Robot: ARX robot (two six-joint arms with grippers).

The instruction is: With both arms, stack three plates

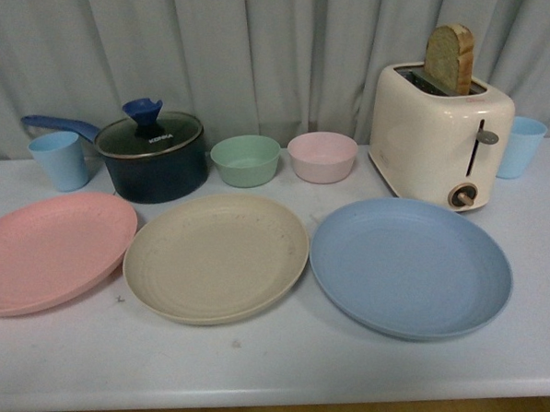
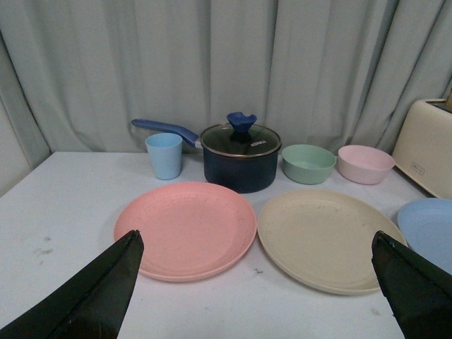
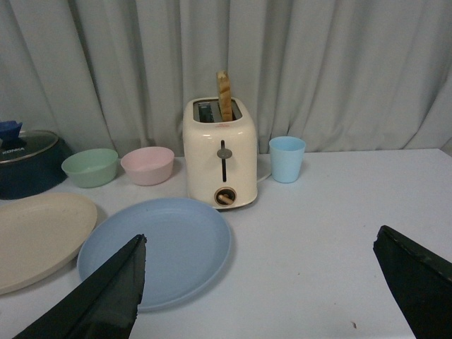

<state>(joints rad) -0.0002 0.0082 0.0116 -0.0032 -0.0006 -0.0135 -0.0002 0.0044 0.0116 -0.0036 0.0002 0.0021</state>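
The left gripper (image 2: 254,235) is hanging with its two black fingers (image 2: 92,296) spread wide and nothing between them, looking across the white table (image 1: 292,362) toward the pink plate (image 1: 51,250) and its neighbour. That pink plate is lying flat at the table's left end, running off the edge of the front view. Just beside it, with a thin gap showing in the left wrist view, the beige plate (image 1: 215,255) is sitting in the middle, and the blue plate (image 1: 409,265) is lying just to its right; whether those two rims are touching cannot be told. None is stacked on another. Behind them, a blue cup (image 1: 59,160) is standing at the far left, followed by a dark lidded pot (image 1: 152,157) with a blue handle, a green bowl (image 1: 245,160), a pink bowl (image 1: 322,155), a cream toaster (image 1: 440,133) with a slice of bread (image 1: 449,58) sticking up from it, and a second blue cup (image 1: 519,145). A grey curtain (image 1: 266,40) is hanging behind everything. The right gripper (image 3: 260,234) is likewise gaping wide and empty, facing the blue plate and the toaster.
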